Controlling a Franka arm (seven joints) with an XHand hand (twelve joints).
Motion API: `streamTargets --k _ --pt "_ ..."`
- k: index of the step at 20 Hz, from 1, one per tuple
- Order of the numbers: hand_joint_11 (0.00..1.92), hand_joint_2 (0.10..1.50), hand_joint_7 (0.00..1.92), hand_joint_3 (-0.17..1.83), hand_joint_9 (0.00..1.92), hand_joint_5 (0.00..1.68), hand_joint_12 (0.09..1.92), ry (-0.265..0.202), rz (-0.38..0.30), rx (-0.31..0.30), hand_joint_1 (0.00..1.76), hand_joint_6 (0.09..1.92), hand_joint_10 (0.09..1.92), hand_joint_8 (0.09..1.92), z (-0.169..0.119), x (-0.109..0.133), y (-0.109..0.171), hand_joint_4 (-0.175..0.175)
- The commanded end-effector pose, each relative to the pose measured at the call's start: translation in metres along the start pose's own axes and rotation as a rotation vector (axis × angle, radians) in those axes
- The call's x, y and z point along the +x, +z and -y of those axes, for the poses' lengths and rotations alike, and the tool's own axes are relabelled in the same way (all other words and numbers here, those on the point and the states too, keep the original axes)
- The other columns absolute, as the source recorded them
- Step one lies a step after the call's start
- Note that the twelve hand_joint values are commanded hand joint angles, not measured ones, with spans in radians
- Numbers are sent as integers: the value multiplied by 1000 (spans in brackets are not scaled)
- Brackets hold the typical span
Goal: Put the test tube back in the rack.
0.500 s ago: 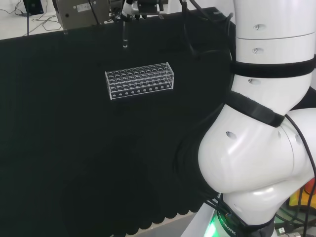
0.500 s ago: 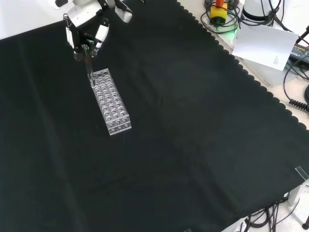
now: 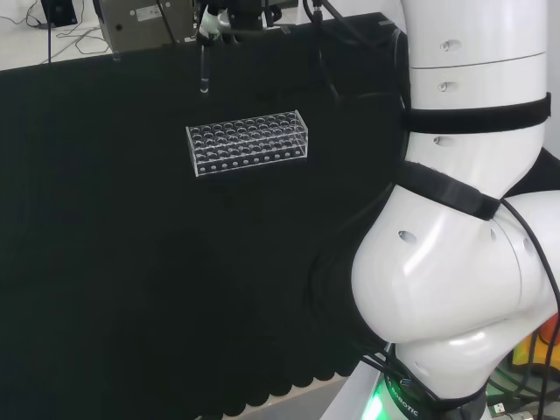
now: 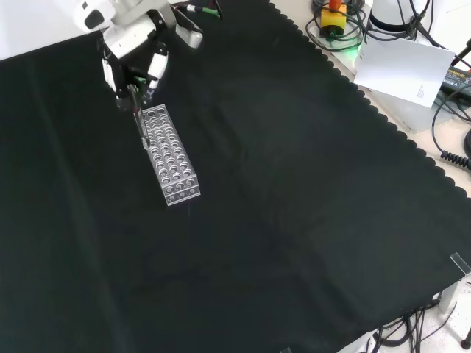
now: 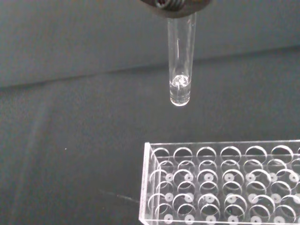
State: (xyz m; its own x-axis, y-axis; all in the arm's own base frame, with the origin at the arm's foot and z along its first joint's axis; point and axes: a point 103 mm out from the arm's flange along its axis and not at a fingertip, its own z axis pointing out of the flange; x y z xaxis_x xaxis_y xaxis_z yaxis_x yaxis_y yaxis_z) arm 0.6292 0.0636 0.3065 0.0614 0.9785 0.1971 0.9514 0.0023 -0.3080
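Note:
A clear test tube (image 3: 204, 74) hangs upright from the hand (image 3: 229, 10) at the far edge of the black cloth in the head view. The hand's fingers are pinched on the tube's top. The clear plastic rack (image 3: 248, 143), with several rows of holes, lies nearer than the tube, whose tip is above and beyond the rack's left end. In the front view the hand (image 4: 135, 55) holds the tube (image 4: 138, 118) over the far end of the rack (image 4: 169, 154). In the wrist view the tube (image 5: 180, 61) hangs with its round bottom above the cloth, just past the rack's (image 5: 220, 183) corner.
Grey equipment (image 3: 140, 22) stands beyond the cloth's far edge in the head view. In the front view a white sheet (image 4: 401, 66), a yellow and red object (image 4: 333, 16) and cables lie off the cloth's scalloped edge at the upper right.
The hand has carried the tube a little to the left in the head view, and slightly nearer in the front view. The rack has stayed in place.

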Motion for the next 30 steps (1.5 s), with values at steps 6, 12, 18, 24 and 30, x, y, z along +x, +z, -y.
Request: streamTargets --k 6,12,18,24,30 --pt "1451 1042 1314 -175 1361 1364 742 -12 -13 59 1431 87 537 689 -16 6 31 -175" --pt "1450 1042 1314 -175 1361 1364 742 -18 7 91 1431 87 537 689 -21 5 42 -175" --pt "1450 1043 1313 -175 1359 1364 742 -24 67 111 1431 87 540 692 -24 0 47 -175" --pt "1449 1043 1313 -175 1359 1364 742 -18 70 126 1431 87 542 692 -25 -4 49 -175" --pt "1448 1043 1313 -175 1358 1364 742 -9 52 136 1431 87 543 693 -25 -2 56 -175"
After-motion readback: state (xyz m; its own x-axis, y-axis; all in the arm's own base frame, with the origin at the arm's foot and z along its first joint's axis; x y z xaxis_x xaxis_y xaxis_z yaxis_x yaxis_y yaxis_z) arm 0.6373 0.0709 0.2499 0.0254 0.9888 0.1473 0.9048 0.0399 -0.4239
